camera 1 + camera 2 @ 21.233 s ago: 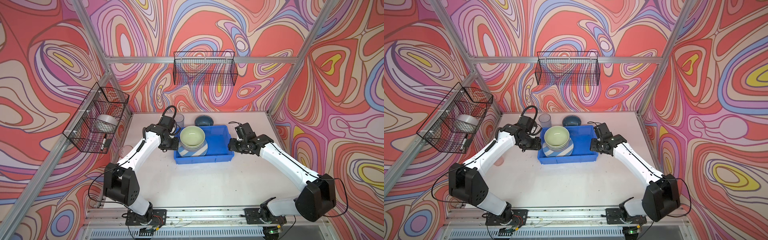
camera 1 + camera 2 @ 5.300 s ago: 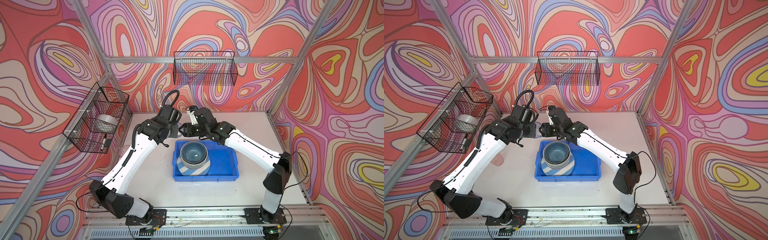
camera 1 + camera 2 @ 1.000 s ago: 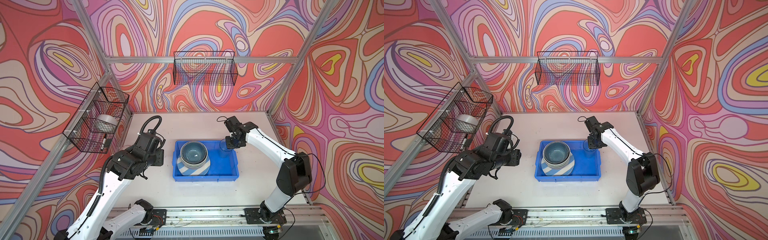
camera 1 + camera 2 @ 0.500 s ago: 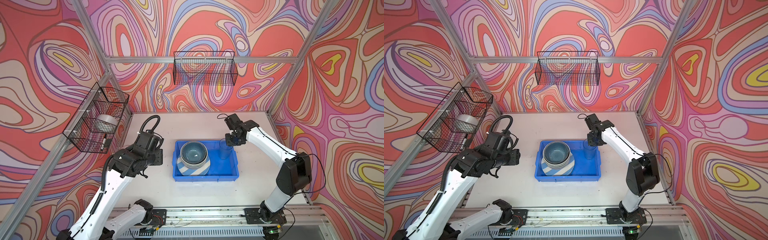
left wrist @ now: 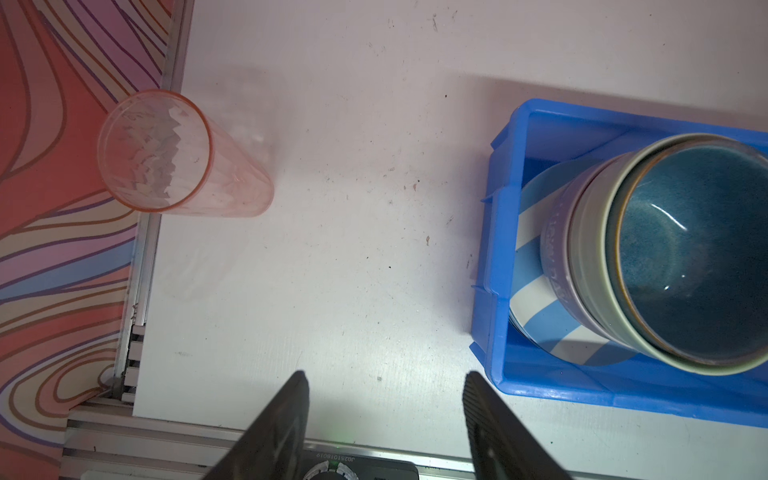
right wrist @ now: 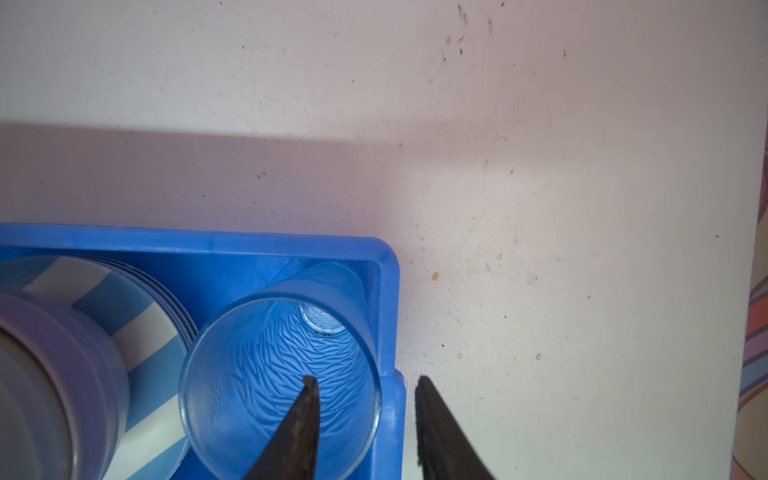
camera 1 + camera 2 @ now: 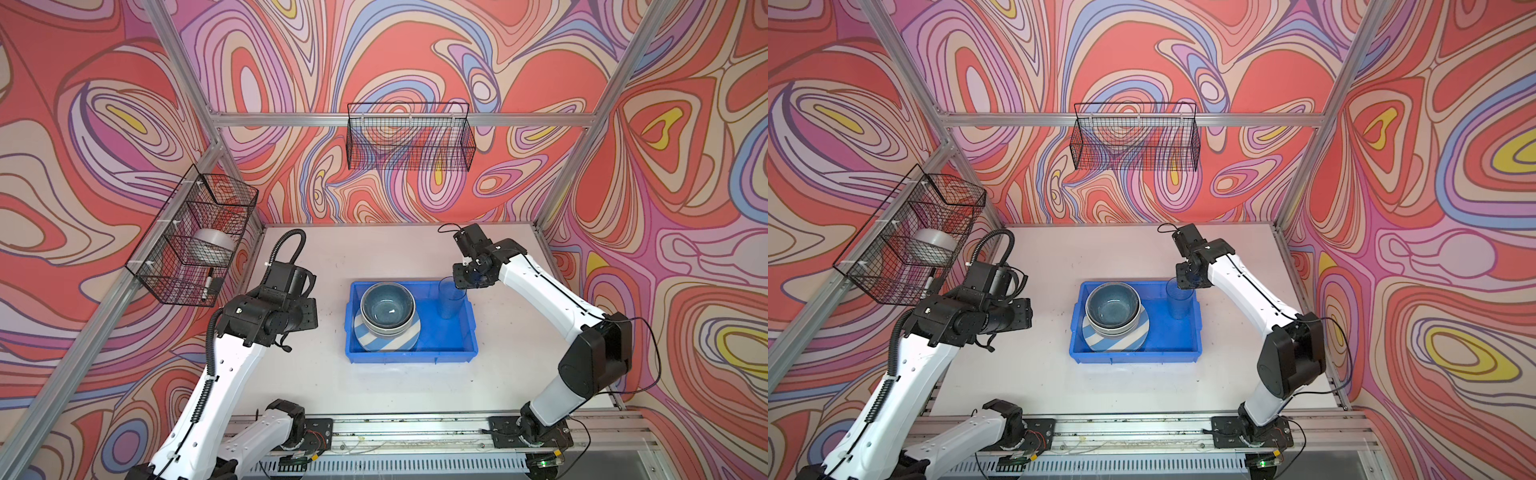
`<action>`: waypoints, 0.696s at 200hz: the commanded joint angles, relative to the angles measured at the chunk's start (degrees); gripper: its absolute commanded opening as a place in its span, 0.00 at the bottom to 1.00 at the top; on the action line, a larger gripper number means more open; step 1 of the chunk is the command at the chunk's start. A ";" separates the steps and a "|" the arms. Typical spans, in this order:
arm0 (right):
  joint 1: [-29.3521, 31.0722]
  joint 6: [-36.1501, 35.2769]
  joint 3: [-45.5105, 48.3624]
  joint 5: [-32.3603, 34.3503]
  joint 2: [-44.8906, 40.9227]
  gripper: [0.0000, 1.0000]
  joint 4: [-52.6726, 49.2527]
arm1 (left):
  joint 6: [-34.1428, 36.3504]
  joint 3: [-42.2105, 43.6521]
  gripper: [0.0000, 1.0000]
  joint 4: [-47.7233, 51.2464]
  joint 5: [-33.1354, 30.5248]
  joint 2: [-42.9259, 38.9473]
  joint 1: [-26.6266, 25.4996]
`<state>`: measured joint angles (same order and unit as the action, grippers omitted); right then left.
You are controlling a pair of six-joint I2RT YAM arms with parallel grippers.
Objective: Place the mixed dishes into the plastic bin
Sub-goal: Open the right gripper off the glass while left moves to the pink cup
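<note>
The blue plastic bin lies mid-table. In it a dark blue bowl tops a stack of bowls on a blue-white striped plate. A clear bluish tumbler stands upright in the bin's far right corner. My right gripper hangs open just above the tumbler. One finger is over its mouth and the other outside the bin wall, neither touching it. My left gripper is open over bare table left of the bin. A pink tumbler stands by the table's left edge.
A black wire basket on the left wall holds a white tape roll. Another wire basket hangs on the back wall. Aluminium frame posts border the white table.
My right gripper has opened and let go of the bluish tumbler, which now stands in the bin. The left arm has risen and moved away to the left of the bin.
</note>
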<state>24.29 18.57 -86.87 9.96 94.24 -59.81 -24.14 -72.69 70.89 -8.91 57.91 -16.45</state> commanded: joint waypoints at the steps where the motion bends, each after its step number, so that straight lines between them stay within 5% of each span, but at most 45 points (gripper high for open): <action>1: -0.30 -1.22 0.59 -2.29 -2.50 0.42 1.27 | 0.70 0.35 0.63 2.72 0.32 0.20 1.59; 68: -0.34 -0.23 5.55 -12.23 -10.06 0.49 8.60 | 6.12 3.57 0.60 0.21 1.59 2.35 13.06; 139: -0.31 -0.29 13.24 -19.24 -14.88 0.50 15.29 | 9.33 1.42 0.52 -5.96 -9.07 12.71 16.18</action>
<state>24.29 18.11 -75.46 -6.13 80.36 -47.75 -17.08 -69.67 68.03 -13.89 67.68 -0.95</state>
